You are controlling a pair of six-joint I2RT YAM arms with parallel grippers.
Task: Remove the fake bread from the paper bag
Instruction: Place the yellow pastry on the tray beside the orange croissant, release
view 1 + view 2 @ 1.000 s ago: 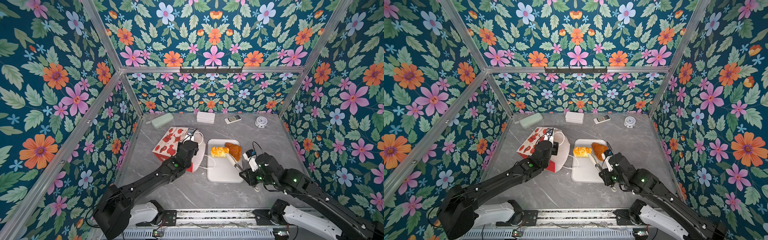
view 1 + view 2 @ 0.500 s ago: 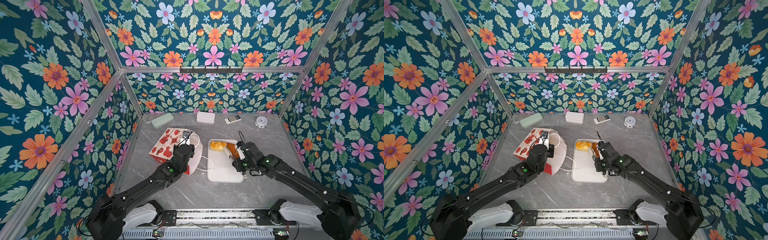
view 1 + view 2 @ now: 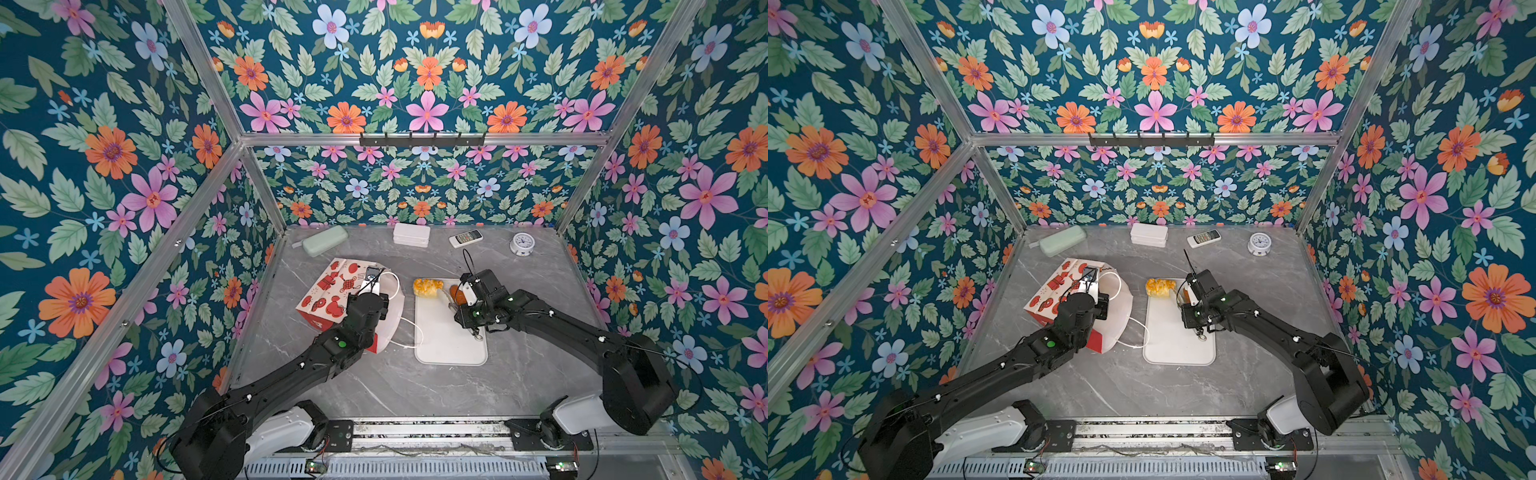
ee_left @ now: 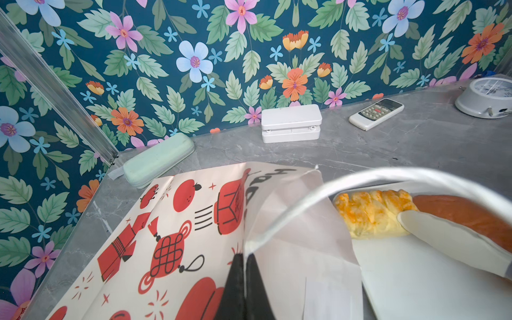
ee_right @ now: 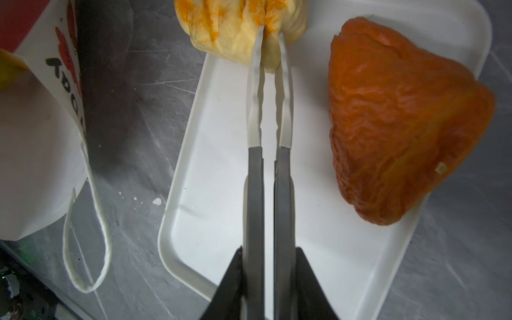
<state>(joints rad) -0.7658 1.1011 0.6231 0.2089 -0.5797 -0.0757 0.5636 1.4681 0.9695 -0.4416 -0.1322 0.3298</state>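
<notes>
Left arm [image 3: 291, 370] and right arm [image 3: 561, 324] reach forward and inward; left gripper [image 4: 244, 257] pinches the paper bag [image 4: 166, 221], right gripper [image 5: 268, 252] clamps tongs [image 5: 255, 180].

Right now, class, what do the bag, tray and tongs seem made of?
The bag: matte paper, sharply creased, printed red. The tray: probably plastic, smooth white, moulded rounded rim. The tongs: dull grey metal arms; translucent whitish tips, perhaps silicone.

Two toy pastries, one pale yellow roll [image 4: 371, 216] and one orange triangular turnover [image 5: 401, 119], share a single white tray [image 3: 449, 349] at the middle of the grey worktop [image 3: 374, 395]. To the tray's left lies one printed paper bag [image 3: 328, 291] with two white cord handles [image 3: 417, 337], and one pair of tongs [image 5: 254, 110] is over the tray. Four single items line the worktop's back edge: one green case [image 3: 325, 240], one white box [image 3: 411, 235], one remote control [image 3: 466, 238] and one clock [image 3: 522, 243].
</notes>
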